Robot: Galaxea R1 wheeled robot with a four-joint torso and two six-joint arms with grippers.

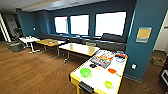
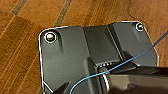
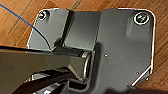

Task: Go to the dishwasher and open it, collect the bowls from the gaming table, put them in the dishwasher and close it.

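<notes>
A: Where was the gaming table [image 1: 100, 79] seen?

B: It was seen in the head view, beside a teal pillar [image 1: 145, 37], on a wooden floor [image 1: 30, 72]. A glossy white surface with yellow sides was shown, and a dark slot at its near end.

A: And the bowls?

B: Two green ones were made out on that surface. The larger green bowl [image 1: 85, 72] was placed toward the table's near end, on the side away from the pillar. The smaller green bowl [image 1: 108, 84] was set closer still to the near end, on the pillar side. An orange-red object [image 1: 112, 71] was lying between them and the far end; its shape could not be told. A colourful flat box [image 1: 102, 60] and a bluish dish [image 1: 120, 60] were found at the far end, nearer the pillar.

A: What else was noted?

B: Wooden-topped tables [image 1: 78, 48] were lined up beyond the gaming table, under bright windows [image 1: 110, 23].

A: The state of the fingers?

B: It could not be told for either arm. In both wrist views the robot's dark plate was seen above the wooden floor.
</notes>
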